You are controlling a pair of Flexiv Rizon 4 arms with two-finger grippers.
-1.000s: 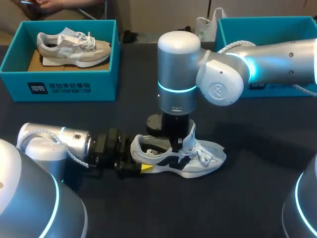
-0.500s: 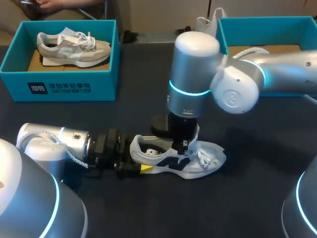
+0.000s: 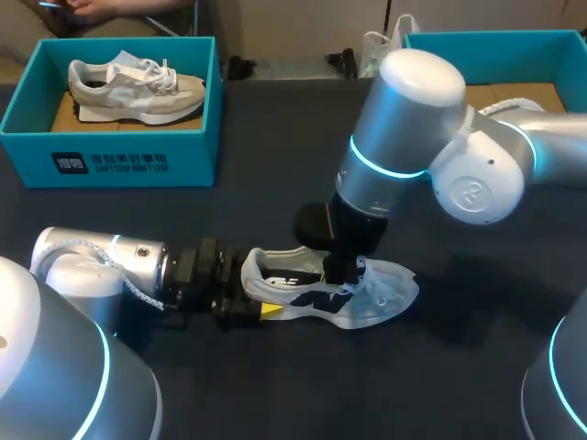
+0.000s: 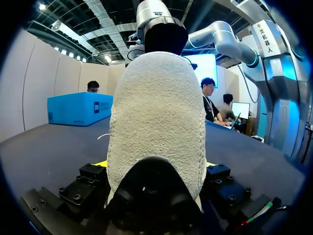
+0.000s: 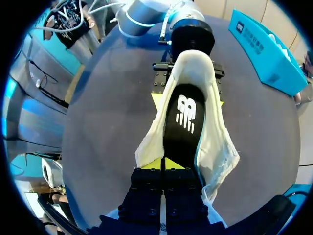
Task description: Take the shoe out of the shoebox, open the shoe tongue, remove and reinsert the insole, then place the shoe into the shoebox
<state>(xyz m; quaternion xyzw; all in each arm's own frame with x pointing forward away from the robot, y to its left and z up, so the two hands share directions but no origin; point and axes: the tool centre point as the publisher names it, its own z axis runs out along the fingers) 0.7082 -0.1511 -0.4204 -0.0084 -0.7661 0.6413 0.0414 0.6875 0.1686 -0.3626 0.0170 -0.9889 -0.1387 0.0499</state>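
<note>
1. Left gripper (image 3: pixel 260 302) clamps the heel of the shoe (image 3: pixel 321 295) (a finger on each side).
2. The shoe lies on the table (image 3: pixel 303 390), its insole (image 5: pixel 182 122) showing inside.
3. Right gripper (image 5: pixel 164 165), fingers nearly together, pinches the front of the shoe's opening.

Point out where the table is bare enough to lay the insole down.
Bare table spans between the left shoebox and the shoe. Another free strip lies in front of the shoe, along the near edge, and past its toe. Crowded: the shoe itself, with the left gripper clamping its heel and the right gripper over its tongue.
</note>
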